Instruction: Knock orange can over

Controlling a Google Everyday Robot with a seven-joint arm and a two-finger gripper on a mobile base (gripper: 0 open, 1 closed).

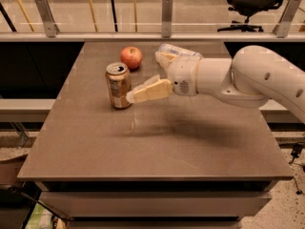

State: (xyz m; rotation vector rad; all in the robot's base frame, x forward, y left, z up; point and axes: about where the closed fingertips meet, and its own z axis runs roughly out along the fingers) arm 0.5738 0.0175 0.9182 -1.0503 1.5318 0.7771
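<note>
The orange can [118, 86] stands upright on the left-middle of the brown table [152, 147]. It is gold-orange with a silver top and pull tab. My gripper [144, 78] reaches in from the right on a white arm [248, 78]. It is open, with the fingers spread apart. The lower finger [148, 90] points left, and its tip is at the can's right side, touching it or a hair away. The upper finger [164, 59] sits farther back, near the white can.
A red-orange apple [131, 57] sits just behind the can. A white can lies on its side behind my gripper, partly hidden. A railing [166, 13] runs beyond the table's far edge. An office chair [250, 4] stands at the far right.
</note>
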